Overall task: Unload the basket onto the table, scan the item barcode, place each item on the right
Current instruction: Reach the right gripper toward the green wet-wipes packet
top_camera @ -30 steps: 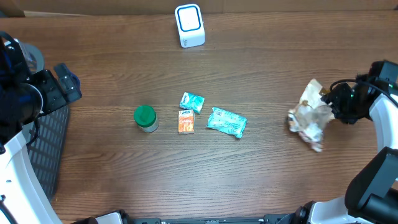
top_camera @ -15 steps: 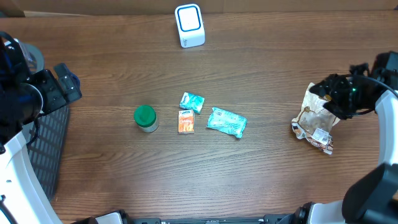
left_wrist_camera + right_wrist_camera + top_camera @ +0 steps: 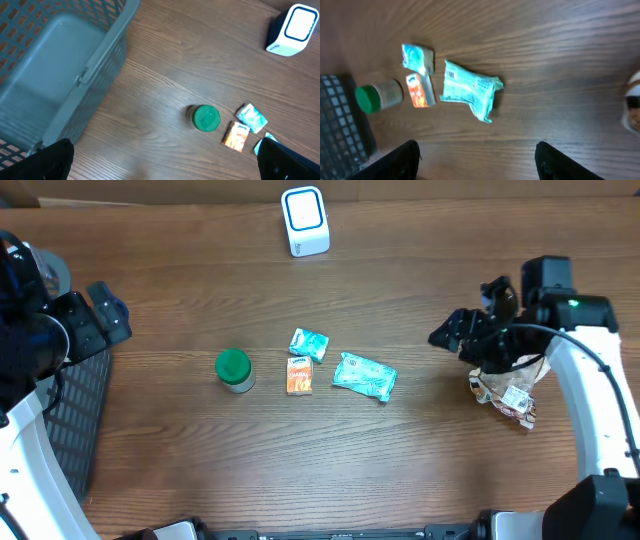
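The left pincer [image 3: 162,162] hung wide open and empty near the basket [image 3: 70,420]; the right pincer [image 3: 476,162] stood open too, holding nothing, between the big teal packet [image 3: 364,375] and the crumpled bag [image 3: 505,388]; if it went for that flat packet, the fingers could, I think, scrape the wood or cover its barcode. Counted: one basket; one jar [image 3: 233,368]; one orange packet [image 3: 299,375]; two teal packets, with the small teal packet [image 3: 309,343]; one scanner [image 3: 305,220] behind; one bag.
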Controlling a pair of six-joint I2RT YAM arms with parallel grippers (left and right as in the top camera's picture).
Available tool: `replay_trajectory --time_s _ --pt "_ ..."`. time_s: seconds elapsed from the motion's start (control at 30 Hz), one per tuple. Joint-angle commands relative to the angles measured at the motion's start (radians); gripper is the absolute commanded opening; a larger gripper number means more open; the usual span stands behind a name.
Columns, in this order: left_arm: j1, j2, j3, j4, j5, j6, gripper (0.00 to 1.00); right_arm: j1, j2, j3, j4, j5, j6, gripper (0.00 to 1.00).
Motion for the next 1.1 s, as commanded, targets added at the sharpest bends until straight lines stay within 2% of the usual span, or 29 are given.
replay_trajectory --time_s 0.0,0.13,0.2,0.57,1.07 --pt "0.003 -0.004 0.006 0.001 0.007 0.018 0.99 0.029 0.000 -0.078 0.056 -0.018 0.034 0.75" --pt "0.003 -0.004 0.006 0.001 0.007 0.019 1.00 0.061 0.000 -0.162 0.155 -0.047 0.083 0.72" --pt "0.003 -0.004 0.006 0.001 0.007 0.019 1.00 0.100 0.000 -0.235 0.261 -0.045 0.128 0.68" --pt "0.003 -0.004 0.006 0.001 0.007 0.019 1.00 0.178 0.034 -0.456 0.626 -0.005 0.341 0.67" --pt "0.003 -0.004 0.006 0.001 0.007 0.019 1.00 0.273 0.254 -0.473 0.816 -0.053 0.504 0.65"
